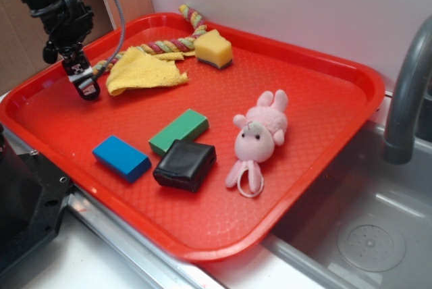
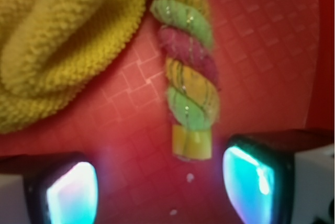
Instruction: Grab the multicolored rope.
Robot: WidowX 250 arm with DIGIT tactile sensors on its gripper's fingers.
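wrist: multicolored rope (image 2: 186,77) end between spread fingers (image 2: 70,192), untouched.

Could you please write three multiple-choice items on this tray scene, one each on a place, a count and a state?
1. Where does the yellow sponge sit?
A. at the tray's far side, by the multicolored rope
B. in the sink
C. on the blue block

2. How many rectangular blocks lie on the red tray?
A. one
B. three
C. five

3. What is the gripper doing?
A. clamping the pink plush toy
B. open, empty, at the rope's end
C. holding the yellow cloth

Answers: 1 A, the sponge rests against the rope; 2 B, blue, green and black; 3 B, the wrist view shows the fingers apart, the rope end ahead.
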